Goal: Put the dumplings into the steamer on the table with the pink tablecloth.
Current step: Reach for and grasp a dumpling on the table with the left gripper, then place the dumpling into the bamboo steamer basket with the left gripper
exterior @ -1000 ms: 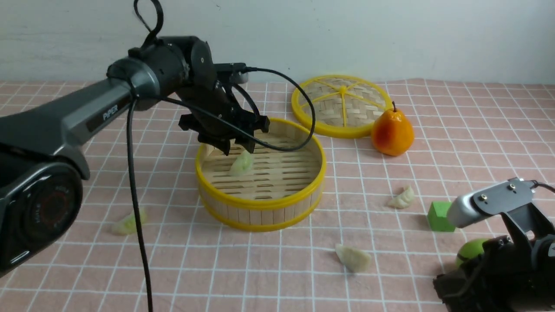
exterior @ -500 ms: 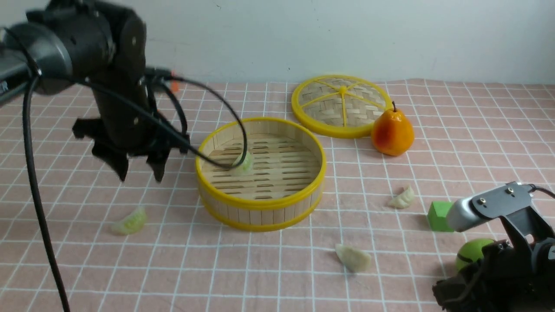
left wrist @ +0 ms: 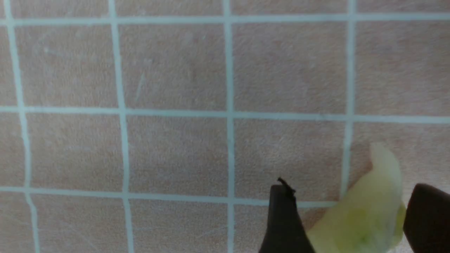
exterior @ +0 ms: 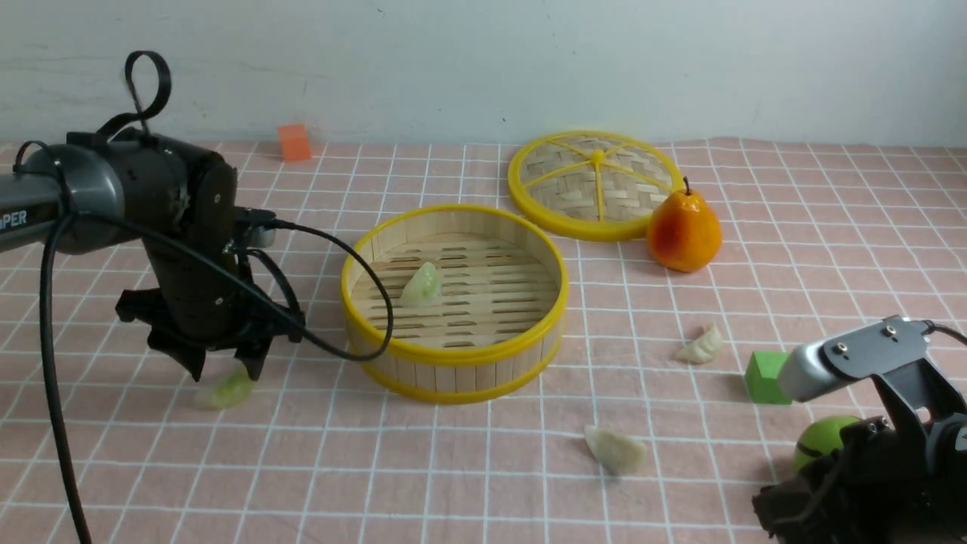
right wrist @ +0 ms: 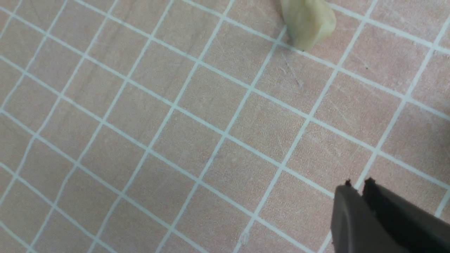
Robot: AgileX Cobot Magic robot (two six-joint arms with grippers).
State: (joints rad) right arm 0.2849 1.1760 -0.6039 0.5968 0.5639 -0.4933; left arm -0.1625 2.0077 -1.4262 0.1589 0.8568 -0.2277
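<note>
From the front, the left gripper hangs spread wide over a green dumpling on the pink tablecloth, beside the steamer. Left wrist: dumpling between the fingers, seemingly off-centre, so centre, sink, then pinch gently. Right wrist: the right gripper is clamped shut, empty, an off-white dumpling lying apart.

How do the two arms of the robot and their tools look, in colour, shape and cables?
Left arm: dark grey and black, white lettering, looping black cable. Left tool: black, tapered. Right arm: black, with a silver-grey screwed bracket. Right tool: dark grey, narrow.
</note>
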